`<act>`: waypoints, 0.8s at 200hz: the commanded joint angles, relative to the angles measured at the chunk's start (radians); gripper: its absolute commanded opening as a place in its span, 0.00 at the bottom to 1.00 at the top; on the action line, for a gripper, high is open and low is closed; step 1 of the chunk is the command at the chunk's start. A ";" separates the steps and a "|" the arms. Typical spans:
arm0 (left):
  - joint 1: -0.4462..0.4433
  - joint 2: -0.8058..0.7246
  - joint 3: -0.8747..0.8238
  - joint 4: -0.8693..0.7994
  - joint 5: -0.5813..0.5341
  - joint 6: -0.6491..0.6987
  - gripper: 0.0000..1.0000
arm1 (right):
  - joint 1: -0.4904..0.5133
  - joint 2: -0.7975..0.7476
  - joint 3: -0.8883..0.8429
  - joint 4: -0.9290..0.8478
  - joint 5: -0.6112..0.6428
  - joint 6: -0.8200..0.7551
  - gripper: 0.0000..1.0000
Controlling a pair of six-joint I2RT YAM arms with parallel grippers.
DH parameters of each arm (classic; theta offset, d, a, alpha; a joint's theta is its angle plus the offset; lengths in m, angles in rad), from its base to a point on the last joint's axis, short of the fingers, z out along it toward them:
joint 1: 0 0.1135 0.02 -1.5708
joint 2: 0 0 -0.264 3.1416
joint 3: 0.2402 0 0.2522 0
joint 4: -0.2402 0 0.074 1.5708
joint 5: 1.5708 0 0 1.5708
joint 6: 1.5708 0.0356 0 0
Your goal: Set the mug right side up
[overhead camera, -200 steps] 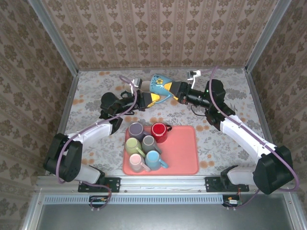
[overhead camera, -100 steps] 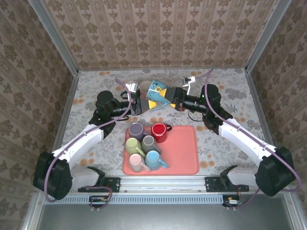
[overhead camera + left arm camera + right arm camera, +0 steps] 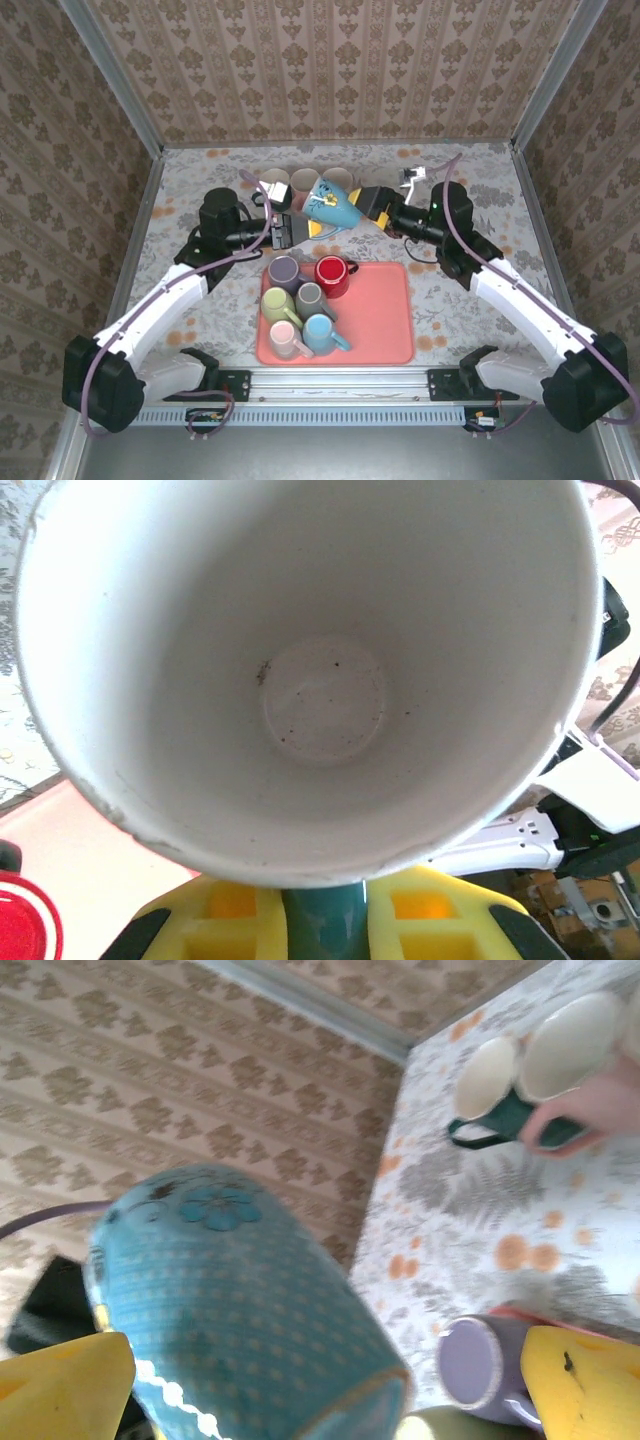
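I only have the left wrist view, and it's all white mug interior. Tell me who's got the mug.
Observer: Just the left gripper. The right gripper is open, with a gap between one finger and the blue mug.
Operator: Give me its orientation.
Observer: On its side, mouth toward the left arm, base toward the right.
Operator: Say what's nearby.
Observer: A red tray holding six mugs, on the side nearer the arm bases.
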 commanded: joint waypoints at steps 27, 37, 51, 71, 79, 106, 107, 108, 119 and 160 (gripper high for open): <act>-0.064 0.003 0.237 -0.447 -0.234 0.387 0.00 | -0.027 -0.150 0.059 -0.480 0.426 -0.230 1.00; -0.099 0.039 0.291 -0.528 -0.323 0.445 0.00 | -0.026 -0.174 0.077 -0.556 0.533 -0.270 1.00; -0.148 0.098 0.369 -0.613 -0.431 0.501 0.00 | -0.028 -0.201 0.108 -0.651 0.683 -0.301 1.00; -0.212 0.195 0.480 -0.689 -0.565 0.550 0.00 | -0.029 -0.235 0.143 -0.756 0.844 -0.329 1.00; -0.234 0.236 0.527 -0.718 -0.616 0.565 0.00 | -0.028 -0.246 0.155 -0.781 0.891 -0.339 1.00; -0.316 0.388 0.684 -0.796 -0.788 0.612 0.00 | -0.029 -0.285 0.178 -0.811 0.992 -0.374 1.00; -0.319 0.394 0.689 -0.798 -0.793 0.613 0.00 | -0.029 -0.287 0.178 -0.811 0.994 -0.375 1.00; -0.322 0.400 0.694 -0.800 -0.798 0.613 0.00 | -0.028 -0.288 0.178 -0.811 0.998 -0.376 1.00; -0.346 0.466 0.753 -0.818 -0.846 0.616 0.00 | -0.028 -0.314 0.171 -0.803 1.020 -0.388 1.00; -0.384 0.704 0.963 -0.861 -0.937 0.602 0.00 | -0.029 -0.379 0.127 -0.767 1.027 -0.430 1.00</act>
